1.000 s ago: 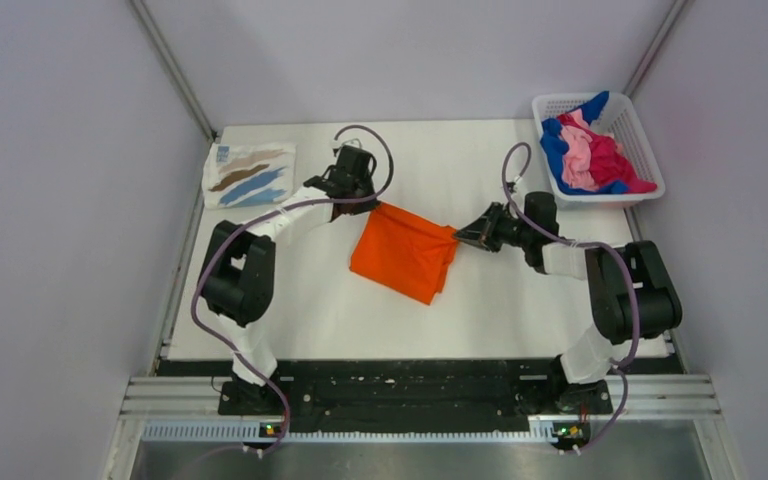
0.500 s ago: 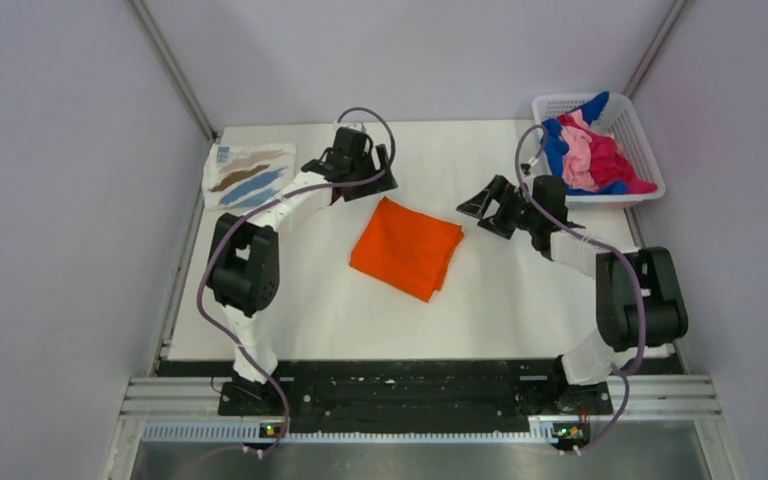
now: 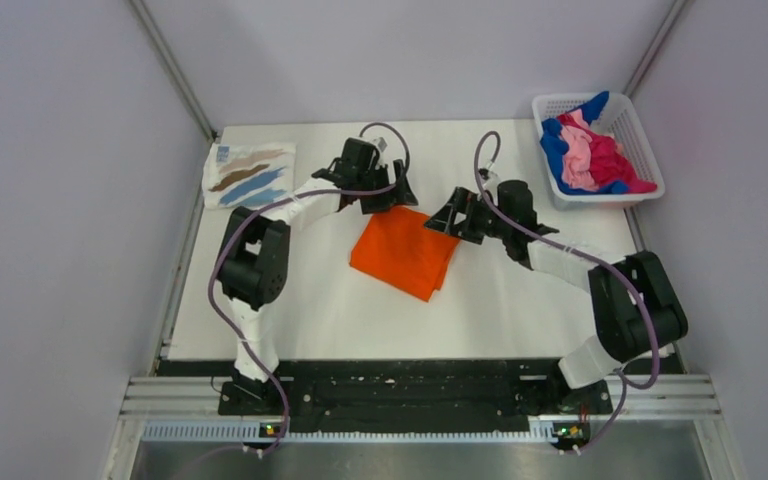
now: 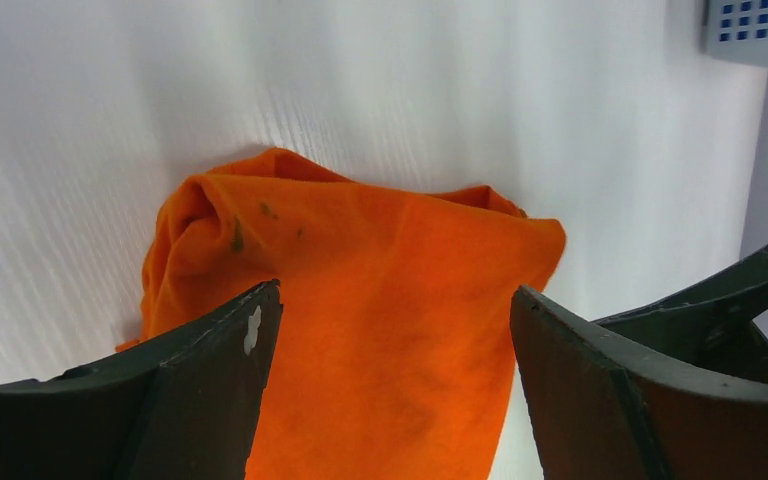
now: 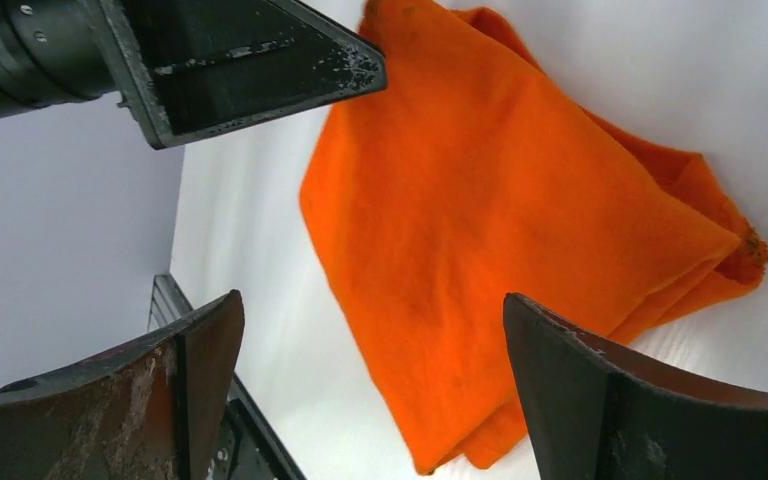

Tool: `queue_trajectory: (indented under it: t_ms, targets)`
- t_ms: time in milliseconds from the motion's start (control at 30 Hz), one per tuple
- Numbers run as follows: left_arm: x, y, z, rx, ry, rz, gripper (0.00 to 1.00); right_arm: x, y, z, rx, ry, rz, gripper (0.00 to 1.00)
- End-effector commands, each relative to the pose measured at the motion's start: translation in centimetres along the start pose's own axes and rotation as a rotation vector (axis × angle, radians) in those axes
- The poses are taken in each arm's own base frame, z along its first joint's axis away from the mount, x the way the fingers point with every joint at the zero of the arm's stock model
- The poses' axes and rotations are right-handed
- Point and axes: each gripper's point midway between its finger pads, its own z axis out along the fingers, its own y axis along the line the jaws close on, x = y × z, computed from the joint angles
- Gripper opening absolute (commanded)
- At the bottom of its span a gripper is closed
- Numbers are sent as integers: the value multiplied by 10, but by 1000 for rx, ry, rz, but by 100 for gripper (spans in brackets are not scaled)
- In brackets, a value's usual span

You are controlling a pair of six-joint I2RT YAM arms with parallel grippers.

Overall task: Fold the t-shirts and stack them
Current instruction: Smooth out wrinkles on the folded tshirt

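A folded bright orange t-shirt (image 3: 405, 252) lies flat mid-table. My left gripper (image 3: 392, 196) hovers open over its far corner, and the orange cloth (image 4: 380, 300) shows between the wide-apart fingers (image 4: 210, 380) of that gripper (image 4: 395, 290), which hold nothing. My right gripper (image 3: 447, 218) is open above the shirt's far right edge. In the right wrist view the shirt (image 5: 500, 230) lies under the gripper (image 5: 372, 298), untouched. A folded white t-shirt with brown and blue streaks (image 3: 250, 175) lies at the far left. Blue (image 3: 557, 150), pink (image 3: 580, 155) and magenta (image 3: 617, 165) shirts are heaped in the basket.
The white lattice basket (image 3: 650, 150) stands at the far right corner; its corner (image 4: 755, 30) shows in the left wrist view. The two grippers are close together, and the left one's finger (image 5: 250, 60) crosses the top of the right wrist view. Grey walls enclose the table.
Both grippers opened and let go of the orange shirt, which settled flat. They drew back towards the far side, then closed in on each other above the shirt's far edge.
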Motion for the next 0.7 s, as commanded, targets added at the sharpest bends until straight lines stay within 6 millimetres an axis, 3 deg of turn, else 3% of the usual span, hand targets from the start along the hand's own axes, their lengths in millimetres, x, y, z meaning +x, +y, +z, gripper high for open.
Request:
queue_trajectory:
  t_ms: [0,167,333,467,533,667]
  targets:
    - [-9,-1,24,29,8,18,89,-10,-8,21,-13,-5,-14,99]
    - [-2,32,45,-76,26,2,89,3,-52,37,103,40,11,99]
    - [22,50,49,-121,93,-32,88,12,-98,42,267,53,35,99]
    - [45,64,36,-168,117,-59,87,22,-118,44,319,85,42,99]
    - [49,70,20,-212,98,-63,87,21,-124,41,345,83,42,99]
    - [47,70,-8,-240,35,-40,87,15,-115,30,344,77,5,99]
